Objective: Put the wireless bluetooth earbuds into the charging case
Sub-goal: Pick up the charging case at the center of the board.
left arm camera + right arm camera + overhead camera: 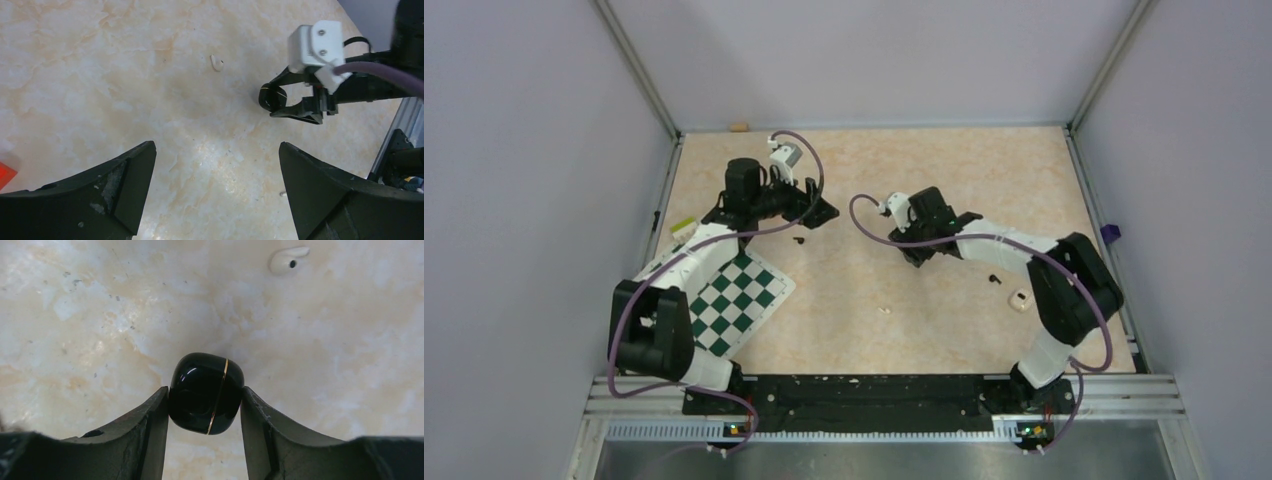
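**Item:** earbud (199, 387) charging case. Glossy black, rounded, with a thin gold seam running top to bottom.

**Location:** between the fingers of the right end effector (204, 391), with both inner faces touching its sides. The marbled table (100, 310) lies directly beneath. Whether the piece is clear of the surface cannot be told.

**Right end effector:** narrowed onto the black case, gripping it only at the fingertips.

**Other charging case (1021, 299):** cream-white, on the table nearer the right arm's base and well apart from the held black case. It is too small to tell whether the lid is open.

**Left end effector (217, 150):** wide, nothing between its fingers, over bare table.

**Also present:** white earbud (289, 260); chequered mat (739, 300).

**Handling note (judgement):** A smooth, rounded shell pinched at the tips is likely to slip out forwards.
- Close gently but fully, then lift straight up.
- Carry slowly.
- Lower it onto the table before releasing.
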Robot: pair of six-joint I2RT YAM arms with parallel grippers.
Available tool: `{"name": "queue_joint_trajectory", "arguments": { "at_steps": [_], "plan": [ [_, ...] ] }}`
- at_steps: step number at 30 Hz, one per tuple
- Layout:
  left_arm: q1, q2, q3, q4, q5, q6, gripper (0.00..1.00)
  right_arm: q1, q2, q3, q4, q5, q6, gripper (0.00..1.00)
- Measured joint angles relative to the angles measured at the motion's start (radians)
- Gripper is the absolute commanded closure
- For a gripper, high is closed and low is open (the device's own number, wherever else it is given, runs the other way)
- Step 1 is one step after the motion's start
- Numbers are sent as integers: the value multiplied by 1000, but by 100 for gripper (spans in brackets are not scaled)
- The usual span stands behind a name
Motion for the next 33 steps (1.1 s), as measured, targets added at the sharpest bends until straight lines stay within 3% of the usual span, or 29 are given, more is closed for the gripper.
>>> {"name": "queue_joint_trajectory", "arguments": {
  "at_steps": [13, 22, 33],
  "plan": [
    [-67, 113, 309, -117, 135, -71, 4, 0, -540, -102, 200, -87, -108, 70],
    [-214, 125, 314, -113, 164, -134, 4, 11, -590, -185, 204, -152, -164, 71],
    [-285, 188, 314, -114, 163, -142, 6, 71, -594, -199, 198, -167, -206, 71]
  ]
}}
